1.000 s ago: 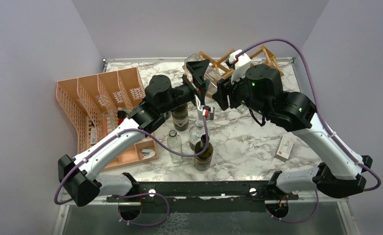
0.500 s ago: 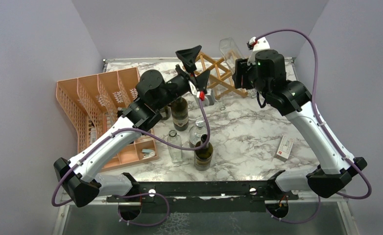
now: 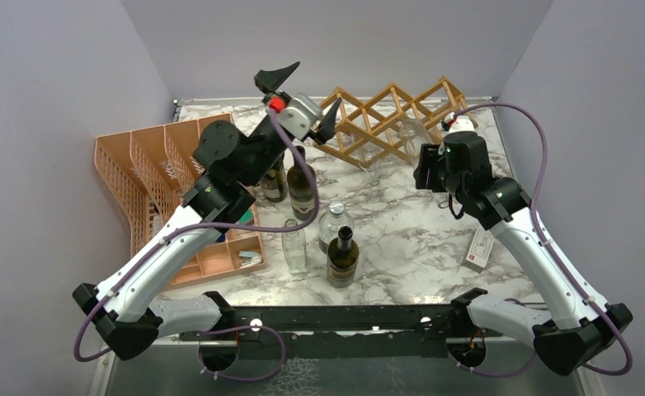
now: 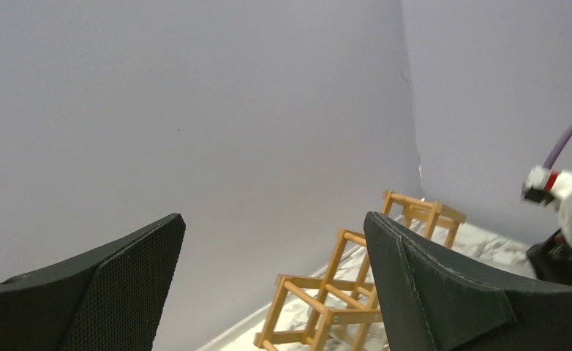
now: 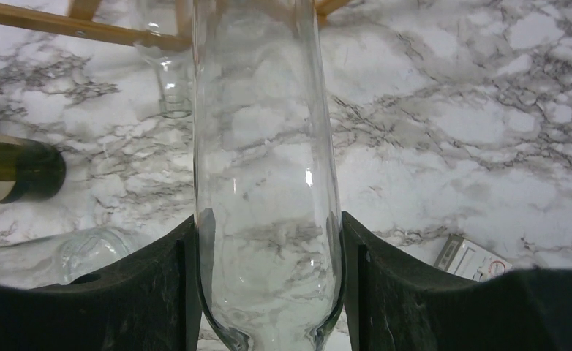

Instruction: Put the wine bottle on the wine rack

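table (image 3: 414,239): marble | on it: wine rack (image 3: 367,105), orange organizer (image 3: 150,161), upright bottles (image 3: 343,257), small box (image 3: 479,248)

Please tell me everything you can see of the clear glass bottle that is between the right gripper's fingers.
The clear bottle is colourless glass, smooth and round, with no label in view and seemingly empty; the marble table shows through it. The right gripper is shut on its wide body, one black finger on each side. It points away from the wrist toward the wine rack. Its far end reaches the wooden slats; whether it rests on them I cannot tell.
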Tool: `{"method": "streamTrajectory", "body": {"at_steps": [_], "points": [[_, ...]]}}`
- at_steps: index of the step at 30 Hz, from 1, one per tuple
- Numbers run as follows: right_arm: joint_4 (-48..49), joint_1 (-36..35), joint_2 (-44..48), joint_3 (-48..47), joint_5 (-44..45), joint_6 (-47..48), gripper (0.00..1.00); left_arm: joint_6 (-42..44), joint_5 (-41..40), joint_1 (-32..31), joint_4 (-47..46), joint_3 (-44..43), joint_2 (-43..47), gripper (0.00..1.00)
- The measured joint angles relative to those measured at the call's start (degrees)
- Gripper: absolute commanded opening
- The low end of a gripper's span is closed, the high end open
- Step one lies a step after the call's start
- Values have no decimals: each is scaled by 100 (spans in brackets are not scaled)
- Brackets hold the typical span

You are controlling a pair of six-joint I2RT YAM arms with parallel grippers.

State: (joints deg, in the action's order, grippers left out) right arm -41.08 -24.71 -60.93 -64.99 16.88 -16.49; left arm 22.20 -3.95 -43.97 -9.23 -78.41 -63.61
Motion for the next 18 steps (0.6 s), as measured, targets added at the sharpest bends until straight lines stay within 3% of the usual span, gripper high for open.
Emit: {"method": "streamTrajectory", "body": {"at_steps": [7, 18], "points": [[162, 608, 85, 730, -221, -46, 1, -1344, -732, 2, 525, 63, 483, 99], [999, 1014, -286, 1335, -636, -68, 1, -2452, -1049, 2, 1674, 466, 529, 99]]}}
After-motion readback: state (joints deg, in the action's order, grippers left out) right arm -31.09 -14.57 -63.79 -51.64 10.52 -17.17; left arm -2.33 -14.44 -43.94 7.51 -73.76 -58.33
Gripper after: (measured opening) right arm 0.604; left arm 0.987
